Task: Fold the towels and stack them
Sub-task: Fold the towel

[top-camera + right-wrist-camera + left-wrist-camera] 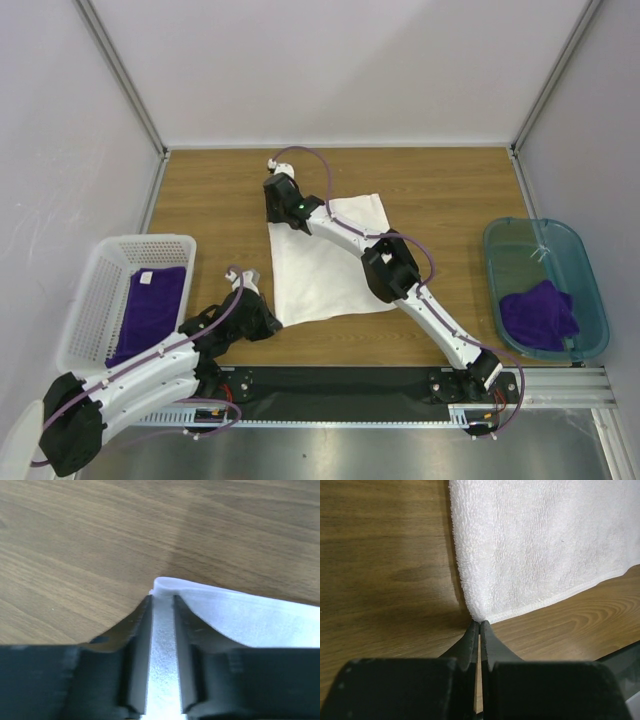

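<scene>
Soft and limp, the white towel (320, 280) wants corner grips: the right claw (162, 598) pinches its far-left corner, the left claw (479, 624) is pressed together at the near one.

Fuzzy white terry towel (545, 545), matt wood-grain table (380, 555), translucent teal plastic bin (525, 262)

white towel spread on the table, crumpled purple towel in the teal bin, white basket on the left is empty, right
Not empty: the top external view shows a folded deep-purple cloth towel in the white perforated plastic basket. The rest holds: large white cloth towel on the wooden table, crumpled purple towel in the teal plastic bin.
</scene>
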Robot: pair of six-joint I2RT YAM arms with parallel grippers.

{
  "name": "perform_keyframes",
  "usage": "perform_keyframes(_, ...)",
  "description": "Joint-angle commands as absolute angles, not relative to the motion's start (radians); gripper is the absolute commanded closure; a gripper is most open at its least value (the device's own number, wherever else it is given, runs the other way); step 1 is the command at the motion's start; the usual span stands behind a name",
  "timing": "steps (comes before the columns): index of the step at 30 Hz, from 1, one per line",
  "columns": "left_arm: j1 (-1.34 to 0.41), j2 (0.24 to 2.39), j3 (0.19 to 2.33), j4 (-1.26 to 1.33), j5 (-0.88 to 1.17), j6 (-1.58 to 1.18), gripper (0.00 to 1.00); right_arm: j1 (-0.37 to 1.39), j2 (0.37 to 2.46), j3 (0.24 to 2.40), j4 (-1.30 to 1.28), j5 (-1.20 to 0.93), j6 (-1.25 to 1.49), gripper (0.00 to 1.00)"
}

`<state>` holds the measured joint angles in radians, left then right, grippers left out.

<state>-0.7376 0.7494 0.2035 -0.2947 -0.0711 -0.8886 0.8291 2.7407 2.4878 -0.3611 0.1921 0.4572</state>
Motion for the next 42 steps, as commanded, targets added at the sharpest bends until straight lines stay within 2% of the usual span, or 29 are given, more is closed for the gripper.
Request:
perform_keyframes(1, -0.746, 0.749, 0.199, -0.388, -0.069, -0.894, 1.00, 0.830, 2.763, 2.530, -0.334, 0.210, 0.480, 0.75)
perform_keyframes(2, -0.746, 0.747, 0.209, -0.391, -0.071, -0.897, 1.00, 0.828, 2.764, 2.533, -0.328, 0.212, 0.482, 0.83)
perform_keyframes(4, -0.746, 0.742, 0.219, -0.411, -0.075, -0.900, 1.00, 0.828, 2.767, 2.534, -0.328, 0.210, 0.482, 0.91)
perform_keyframes(5, -0.746, 0.739, 0.224, -0.416, -0.080, -0.902, 1.00, 0.827, 2.766, 2.536, -0.327, 0.201, 0.482, 0.99)
perform_keyframes(14, -0.746, 0.695, 0.285, -0.494, -0.147, -0.948, 1.00, 0.810, 2.694, 2.530, -0.293, 0.124, 0.499, 1.00)
perform_keyframes(16, -0.746, 0.703, 0.281, -0.477, -0.144, -0.946, 1.00, 0.813, 2.691, 2.531, -0.285, 0.129, 0.485, 0.82)
perform_keyframes(17, -0.746, 0.709, 0.279, -0.471, -0.143, -0.943, 0.99, 0.813, 2.694, 2.534, -0.285, 0.133, 0.477, 0.65)
perform_keyframes(18, -0.746, 0.724, 0.279, -0.456, -0.134, -0.933, 1.00, 0.816, 2.701, 2.537, -0.291, 0.136, 0.471, 0.57)
perform_keyframes(20, -0.746, 0.739, 0.278, -0.440, -0.124, -0.917, 1.00, 0.819, 2.707, 2.548, -0.307, 0.144, 0.457, 0.49)
perform_keyframes(26, -0.746, 0.761, 0.273, -0.413, -0.107, -0.900, 1.00, 0.833, 2.733, 2.552, -0.316, 0.164, 0.430, 0.45)
perform_keyframes(34, -0.746, 0.747, 0.262, -0.419, -0.097, -0.881, 1.00, 0.868, 2.769, 2.548, -0.318, 0.215, 0.339, 0.46)
perform_keyframes(40, -0.746, 0.741, 0.259, -0.425, -0.092, -0.870, 1.00, 0.871, 2.784, 2.563, -0.337, 0.308, 0.266, 0.52)
perform_keyframes(42, -0.746, 0.739, 0.261, -0.423, -0.091, -0.865, 1.00, 0.868, 2.784, 2.563, -0.347, 0.307, 0.265, 0.57)
